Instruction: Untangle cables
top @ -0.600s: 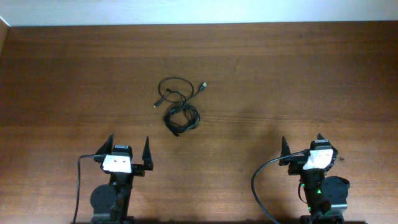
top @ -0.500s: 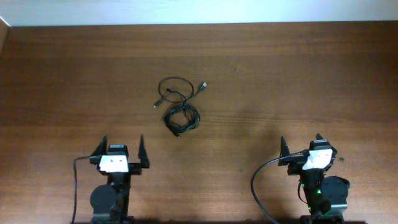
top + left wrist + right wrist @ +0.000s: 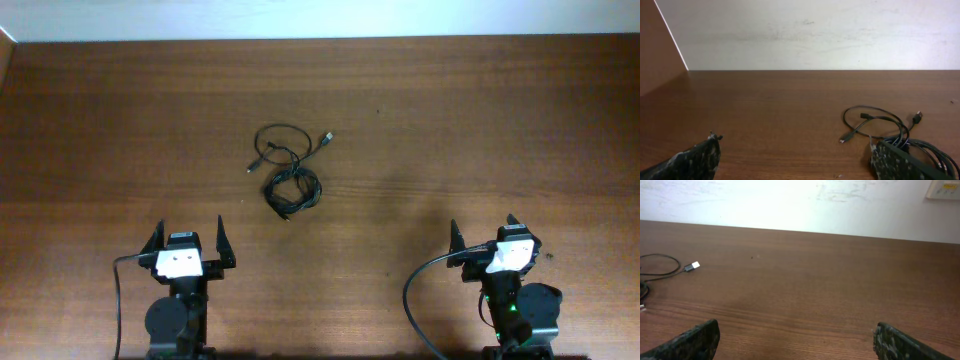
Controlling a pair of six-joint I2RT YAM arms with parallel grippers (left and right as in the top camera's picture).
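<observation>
cables (image 3: 679, 266) cut by left edge, crossings too small overhead

Looks like robotics lab or test room. Left arm (image 3: 182, 285) and right arm (image 3: 507, 275) stand at near edge of wide wood-grain surface (image 3: 450, 120). Thick black lead (image 3: 408, 295) loops from right base. Plain white wall (image 3: 815, 35) behind; small printed label (image 3: 945, 188) stuck on it.

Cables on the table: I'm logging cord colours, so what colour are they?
The cables are black, clearest in the left wrist view.
</observation>
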